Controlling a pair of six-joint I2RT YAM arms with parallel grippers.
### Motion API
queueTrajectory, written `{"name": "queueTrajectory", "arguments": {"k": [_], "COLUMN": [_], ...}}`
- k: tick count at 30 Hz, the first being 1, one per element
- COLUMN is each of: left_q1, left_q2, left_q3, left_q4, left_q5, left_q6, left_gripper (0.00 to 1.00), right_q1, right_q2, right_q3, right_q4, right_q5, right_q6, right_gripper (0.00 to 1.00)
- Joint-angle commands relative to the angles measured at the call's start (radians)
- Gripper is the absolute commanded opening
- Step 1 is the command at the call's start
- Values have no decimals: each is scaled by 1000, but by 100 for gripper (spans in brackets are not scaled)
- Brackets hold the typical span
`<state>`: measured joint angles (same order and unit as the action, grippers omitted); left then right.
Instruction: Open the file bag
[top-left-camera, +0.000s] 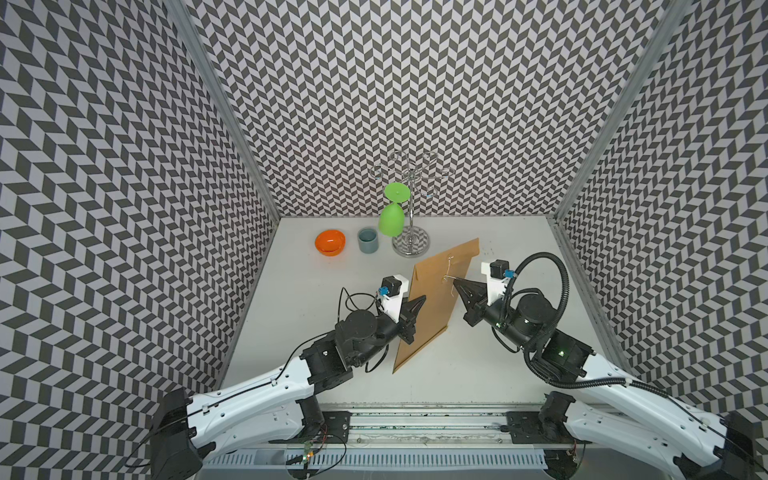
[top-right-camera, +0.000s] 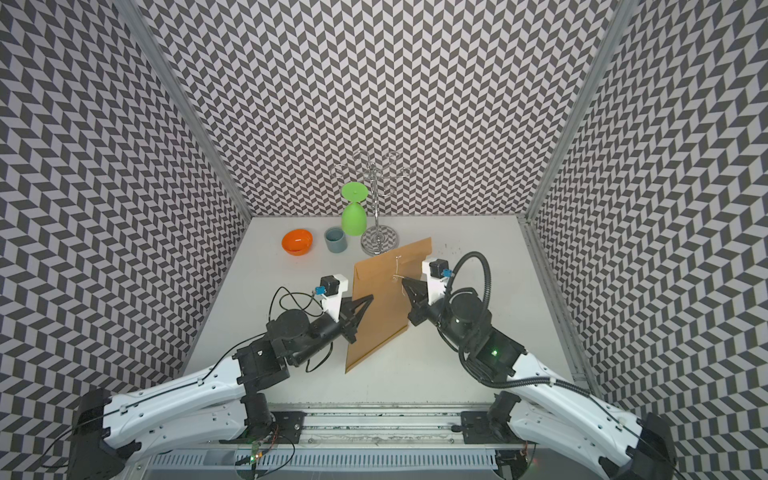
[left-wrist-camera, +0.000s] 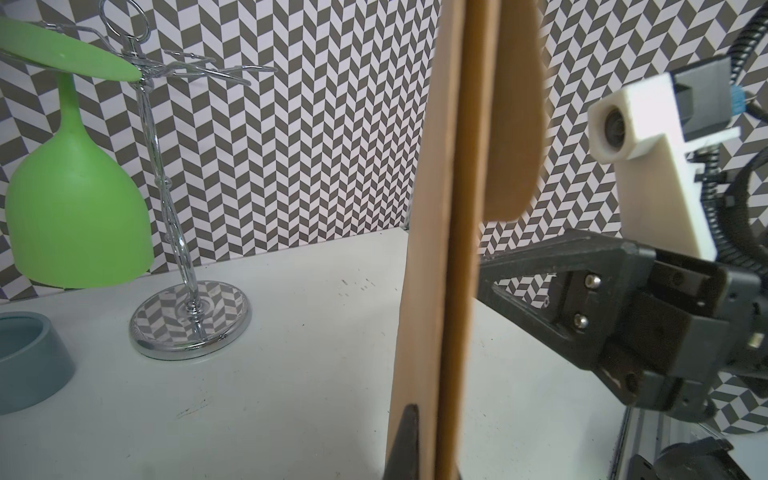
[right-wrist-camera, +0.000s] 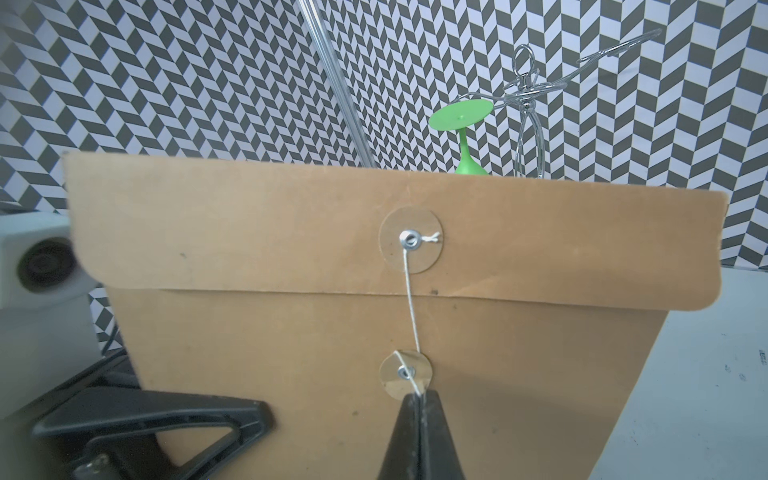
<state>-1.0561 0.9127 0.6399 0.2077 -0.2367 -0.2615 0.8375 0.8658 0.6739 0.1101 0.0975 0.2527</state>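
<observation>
Kraft file bag (top-left-camera: 436, 316) upright over tabletop (top-left-camera: 332, 332), left gripper (top-left-camera: 422, 299) fingers clamped on its side edge; right gripper (top-left-camera: 455, 282) fingers pinched shut on string (right-wrist-camera: 411, 307) at lower button (right-wrist-camera: 405, 372). Prob. light, floppy paper, tears easy; thin string slips, so grip near button, pull gently.

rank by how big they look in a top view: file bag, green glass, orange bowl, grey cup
1. file bag
2. green glass, though it hangs higher, nearer the camera
3. orange bowl
4. grey cup

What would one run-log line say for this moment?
left hand: shut on file bag, held upright | right hand: shut on string at lower button | flap: closed
</observation>
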Motion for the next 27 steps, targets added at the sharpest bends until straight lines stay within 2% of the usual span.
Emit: {"name": "queueTrajectory", "arguments": {"k": [1,8,14,27], "left_q1": [-5,-5,-4,-4], "left_q2": [2,7,42,16], "left_q3": [4,3,38,16], "left_q4": [33,38,-19,13], "left_q5": [15,6,-91,-56], "left_q6": [-5,-4,-36,-48], "left_gripper": [0,0,0,0], "right_q1": [14,74,111,115], "right_q2": [35,88,68,86], "right_q3": [65,108,61,-51], "right_q4": [-14,-32,-25,11], "right_q5": [-37,-52,-22,30], "right_q6": [-12,-28,-2,71], "right_gripper": [0,0,0,0]}}
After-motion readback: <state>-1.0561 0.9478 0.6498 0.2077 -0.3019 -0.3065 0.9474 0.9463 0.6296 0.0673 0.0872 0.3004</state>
